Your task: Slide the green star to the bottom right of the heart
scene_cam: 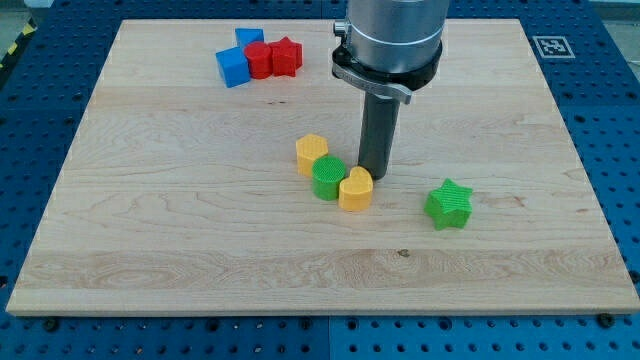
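Note:
The green star lies on the wooden board, right of centre. The yellow heart sits to its left, touching a green round block. A yellow block of hexagon-like shape touches the green round block at its upper left. My tip is on the board just above and right of the yellow heart, very close to it or touching it, and well left of the green star.
A cluster sits at the view's top left: two blue blocks, a red round block and a red star. A fiducial marker lies beyond the board's top right corner.

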`<state>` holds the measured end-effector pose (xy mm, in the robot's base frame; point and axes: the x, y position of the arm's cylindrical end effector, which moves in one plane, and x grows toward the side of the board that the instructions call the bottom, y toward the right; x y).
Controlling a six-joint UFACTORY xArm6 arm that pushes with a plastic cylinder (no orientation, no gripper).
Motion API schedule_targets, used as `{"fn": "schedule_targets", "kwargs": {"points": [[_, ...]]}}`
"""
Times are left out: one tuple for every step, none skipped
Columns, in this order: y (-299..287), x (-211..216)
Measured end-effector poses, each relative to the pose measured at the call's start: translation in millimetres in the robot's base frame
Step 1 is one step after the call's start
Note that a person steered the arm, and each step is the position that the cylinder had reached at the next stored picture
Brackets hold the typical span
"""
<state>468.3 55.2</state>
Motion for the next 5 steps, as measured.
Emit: {"fn": "schedule_targets", "kwargs": {"points": [[52.1,-32.2],[111.0,-29.8],[146.8,11.6],[149.1,51.0],[135.9,70.9]]}}
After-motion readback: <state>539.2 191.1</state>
